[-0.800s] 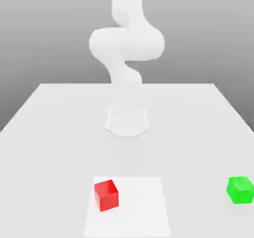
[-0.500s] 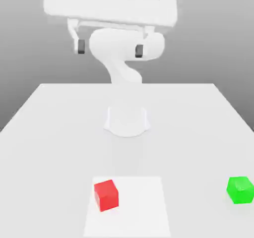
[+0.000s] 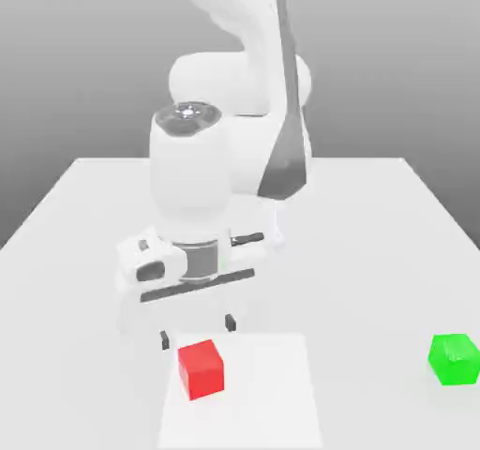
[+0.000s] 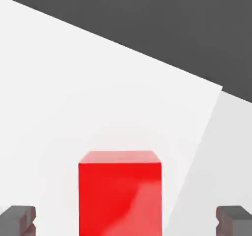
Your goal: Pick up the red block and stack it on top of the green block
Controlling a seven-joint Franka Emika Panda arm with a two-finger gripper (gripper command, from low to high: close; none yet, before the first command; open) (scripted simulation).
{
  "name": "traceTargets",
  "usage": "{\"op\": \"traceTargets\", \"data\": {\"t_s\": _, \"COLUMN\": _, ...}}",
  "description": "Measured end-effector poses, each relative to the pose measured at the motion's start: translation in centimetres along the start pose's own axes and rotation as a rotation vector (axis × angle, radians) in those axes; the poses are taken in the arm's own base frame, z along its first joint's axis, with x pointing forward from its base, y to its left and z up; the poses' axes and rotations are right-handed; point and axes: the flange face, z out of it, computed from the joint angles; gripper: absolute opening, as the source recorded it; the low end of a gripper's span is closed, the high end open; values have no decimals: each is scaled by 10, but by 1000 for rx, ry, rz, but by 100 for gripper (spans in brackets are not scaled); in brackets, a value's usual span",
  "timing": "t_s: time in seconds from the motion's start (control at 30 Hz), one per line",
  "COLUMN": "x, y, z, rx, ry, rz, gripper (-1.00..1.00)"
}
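Two cubes sit low in the exterior view: red block [image 3: 201, 368] left of centre, green block [image 3: 455, 358] far right. Above the red one hangs the gripper [image 3: 198, 332], spread wide, empty. Hand view: fingertips [image 4: 18, 219] flank the red block [image 4: 120, 193], untouched.

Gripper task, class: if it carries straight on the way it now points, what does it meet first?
Most likely the red block. The open gripper points down just above it, its fingertips either side, though exact depth is unclear from these views.
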Motion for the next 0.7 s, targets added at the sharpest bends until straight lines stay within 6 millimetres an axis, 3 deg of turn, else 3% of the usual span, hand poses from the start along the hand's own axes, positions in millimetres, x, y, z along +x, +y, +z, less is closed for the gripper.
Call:
{"op": "traceTargets", "data": {"t_s": 0.07, "x": -1, "y": 0, "z": 21, "rx": 0, "ry": -1, "rz": -1, "gripper": 0}}
{"op": "traceTargets", "data": {"t_s": 0.1, "x": -2, "y": 1, "z": 29, "rx": -1, "ry": -1, "rz": -1, "gripper": -100}}
{"op": "traceTargets", "data": {"t_s": 0.33, "x": -2, "y": 1, "z": 29, "rx": -1, "ry": -3, "rz": -1, "gripper": -100}}
{"op": "traceTargets", "data": {"t_s": 0.53, "x": -2, "y": -2, "z": -26, "rx": 0, "ry": -3, "rz": -5, "gripper": -100}}
{"op": "traceTargets", "data": {"t_s": 0.7, "x": -25, "y": -113, "z": -42, "rx": -4, "ry": -4, "rz": -109, "gripper": -100}}
